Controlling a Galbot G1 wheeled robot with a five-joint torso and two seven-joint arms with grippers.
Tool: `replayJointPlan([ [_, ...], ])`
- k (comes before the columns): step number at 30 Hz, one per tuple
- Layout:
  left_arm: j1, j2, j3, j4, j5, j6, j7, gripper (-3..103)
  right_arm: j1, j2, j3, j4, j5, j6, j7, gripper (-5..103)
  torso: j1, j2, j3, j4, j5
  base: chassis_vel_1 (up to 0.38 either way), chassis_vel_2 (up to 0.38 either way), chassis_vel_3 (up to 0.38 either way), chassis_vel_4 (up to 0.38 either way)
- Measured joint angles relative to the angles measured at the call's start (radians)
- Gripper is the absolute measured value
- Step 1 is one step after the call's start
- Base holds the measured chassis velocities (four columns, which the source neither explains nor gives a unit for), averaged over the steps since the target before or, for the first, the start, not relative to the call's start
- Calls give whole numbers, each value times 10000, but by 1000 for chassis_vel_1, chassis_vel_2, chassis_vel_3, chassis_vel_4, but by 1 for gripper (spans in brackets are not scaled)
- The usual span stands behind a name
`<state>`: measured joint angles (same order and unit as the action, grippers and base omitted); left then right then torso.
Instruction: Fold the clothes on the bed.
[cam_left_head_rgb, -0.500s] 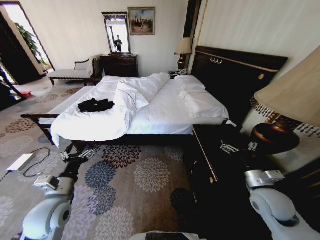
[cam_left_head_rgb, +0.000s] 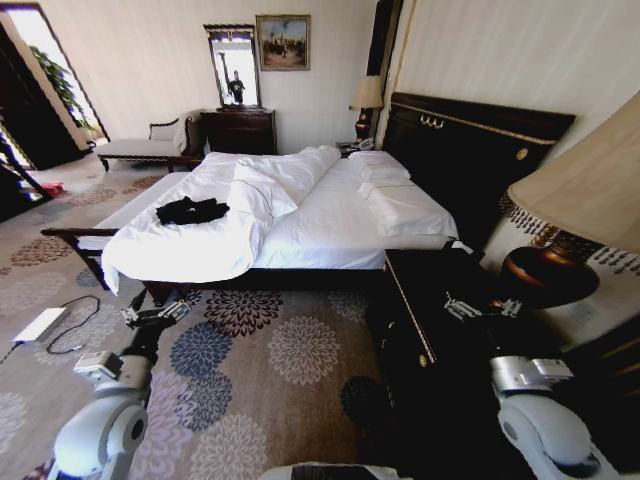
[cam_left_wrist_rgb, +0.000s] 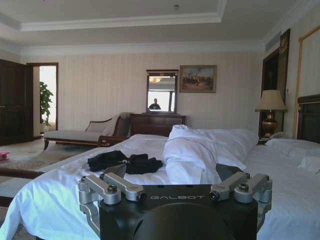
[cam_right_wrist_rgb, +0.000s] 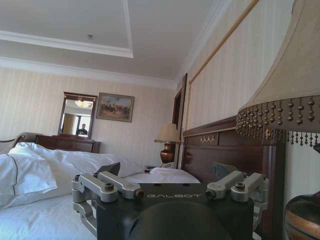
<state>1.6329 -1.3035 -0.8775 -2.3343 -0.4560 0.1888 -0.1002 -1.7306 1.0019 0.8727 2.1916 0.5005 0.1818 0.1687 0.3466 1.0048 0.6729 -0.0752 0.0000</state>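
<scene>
Daylight enters from the doorway (cam_left_head_rgb: 30, 60) at left and glares there; the floor near the nightstand (cam_left_head_rgb: 440, 330) is dark. Head view edges bend.

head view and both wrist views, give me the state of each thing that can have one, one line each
black soft-fabric T-shirt: crumpled in a heap on the bed, unfolded
large white-sheeted bed with dark wooden frame: unmade, duvet bunched along the middle
left end effector: open, held low over the carpet short of the bed, holding nothing
right end effector: open, over the dark nightstand, holding nothing
</scene>
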Motion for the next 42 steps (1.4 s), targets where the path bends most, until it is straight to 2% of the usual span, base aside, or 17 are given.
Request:
replayJointPlan([
  [5,72,-100,126,101,141,-135,-159,100,18,71,22,-308,-110,694,-563,100,0,0,0,-1,1,0,0,0,0],
  [13,-31,104,125,390,128,12,-295,100,74,57,7,-582,-139,1174,-1240,100,1,0,0,-1,0,0,0,0,0],
  [42,392,-517,128,-131,365,-87,-217,100,413,499,-570,-809,-356,1250,-1092,100,0,0,0,-1,0,0,0,0,0],
])
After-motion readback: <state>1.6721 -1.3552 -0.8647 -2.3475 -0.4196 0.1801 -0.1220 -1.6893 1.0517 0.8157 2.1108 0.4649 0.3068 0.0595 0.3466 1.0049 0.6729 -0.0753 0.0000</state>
